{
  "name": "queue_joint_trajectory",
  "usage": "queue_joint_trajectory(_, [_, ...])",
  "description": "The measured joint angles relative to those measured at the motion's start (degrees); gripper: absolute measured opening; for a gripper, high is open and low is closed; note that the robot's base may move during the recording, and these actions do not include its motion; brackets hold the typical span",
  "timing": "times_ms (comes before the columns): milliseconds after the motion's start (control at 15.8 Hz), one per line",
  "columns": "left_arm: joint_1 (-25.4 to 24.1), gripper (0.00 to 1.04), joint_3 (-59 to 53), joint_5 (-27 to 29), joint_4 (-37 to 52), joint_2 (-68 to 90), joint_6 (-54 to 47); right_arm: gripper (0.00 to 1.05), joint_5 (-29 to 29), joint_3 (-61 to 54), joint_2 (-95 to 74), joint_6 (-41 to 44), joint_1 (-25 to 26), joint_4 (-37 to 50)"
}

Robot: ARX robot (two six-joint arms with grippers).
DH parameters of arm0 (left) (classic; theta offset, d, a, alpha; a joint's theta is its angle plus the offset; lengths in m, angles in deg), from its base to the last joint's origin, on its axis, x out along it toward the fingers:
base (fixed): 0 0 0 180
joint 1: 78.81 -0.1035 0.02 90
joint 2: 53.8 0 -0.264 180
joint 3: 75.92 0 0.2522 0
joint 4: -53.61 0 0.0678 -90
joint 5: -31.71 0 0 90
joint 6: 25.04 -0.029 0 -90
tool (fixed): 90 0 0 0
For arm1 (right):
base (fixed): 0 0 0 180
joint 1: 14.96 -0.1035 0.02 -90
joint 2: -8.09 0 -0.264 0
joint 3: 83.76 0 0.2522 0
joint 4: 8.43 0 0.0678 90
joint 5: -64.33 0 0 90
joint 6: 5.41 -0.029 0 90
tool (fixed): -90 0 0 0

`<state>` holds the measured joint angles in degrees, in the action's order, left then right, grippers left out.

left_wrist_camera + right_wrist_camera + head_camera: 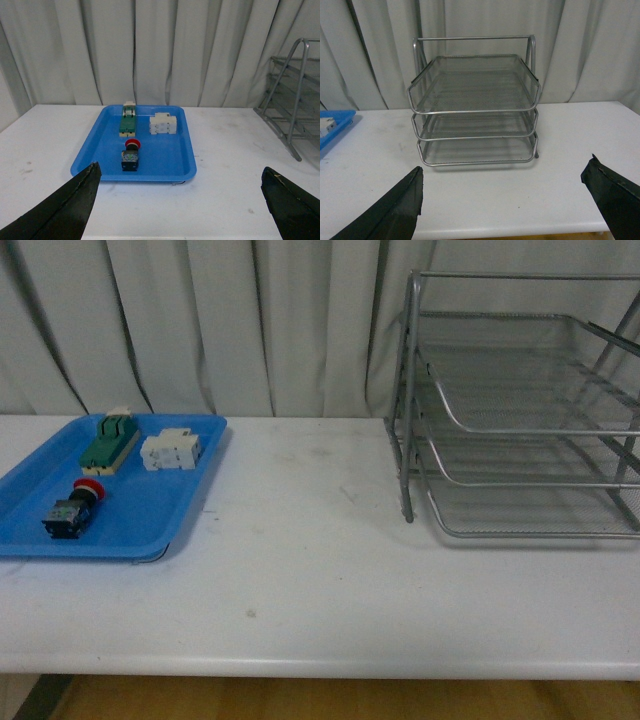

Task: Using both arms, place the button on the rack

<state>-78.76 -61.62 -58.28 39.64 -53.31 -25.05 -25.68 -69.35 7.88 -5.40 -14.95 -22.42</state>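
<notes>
Step in hand: none begun, I judge. The button point(72, 507) lies untouched in the blue tray point(165, 525); all three tiers of the rack point(520, 430) hold nothing.

Left claw point(180, 200): fingers spread wide, empty, hanging above the near edge of the table point(320, 580) and facing the tray.

Right claw point(502, 200): also spread wide and empty, facing the open front of the rack.

Button, place: on its side in the near part of the tray, toward the table's left edge, well apart from the rack at the right edge.

Button, look: red mushroom cap, black collar, dark block body with blue-green parts. The cap points toward the back edge.

Tray neighbours: a white block point(170, 450) and a green-and-cream part point(110, 443) sit behind the button, apart from it.

Next move, my call: bring the left claw down over the dark body, which gives flatter sides than the round cap.

Caution: the button may well roll on its collar if I nudge it.
</notes>
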Motion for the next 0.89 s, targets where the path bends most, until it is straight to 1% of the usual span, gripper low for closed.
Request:
queue_joint_trajectory(444, [0.0, 0.98, 0.0, 0.0, 0.0, 0.0, 0.0, 0.98, -0.35, 0.04, -0.11, -0.2, 0.09, -0.52])
queue_joint_trajectory(507, [0.0, 0.98, 0.0, 0.0, 0.0, 0.0, 0.0, 0.98, -6.84, 2.29, -5.29, -2.84, 1.86, -5.95])
queue_joint_trajectory(570, [0.0, 0.98, 0.0, 0.02, 0.02, 0.0, 0.0, 0.98, -10.88, 2.78, -13.86, -7.23, 2.21, -0.52])
queue_joint_trajectory(634, [0.0, 0.98, 0.0, -0.02, 0.0, 0.0, 0.0, 0.98, -13.0, 2.75, -20.15, -11.52, 2.71, 6.45])
queue_joint_trajectory(697, [0.0, 0.98, 0.0, 0.02, 0.0, 0.0, 0.0, 0.98, -14.29, 2.89, -26.01, -15.58, 3.89, 13.4])
queue_joint_trajectory(761, [0.0, 0.98, 0.0, 0.0, 0.0, 0.0, 0.0, 0.98, -15.28, 3.32, -35.8, -21.75, 4.92, 23.21])
queue_joint_trajectory(887, [0.0, 0.98, 0.0, 0.0, 0.0, 0.0, 0.0, 0.98, -16.7, 5.92, -54.62, -31.58, 5.42, 40.04])
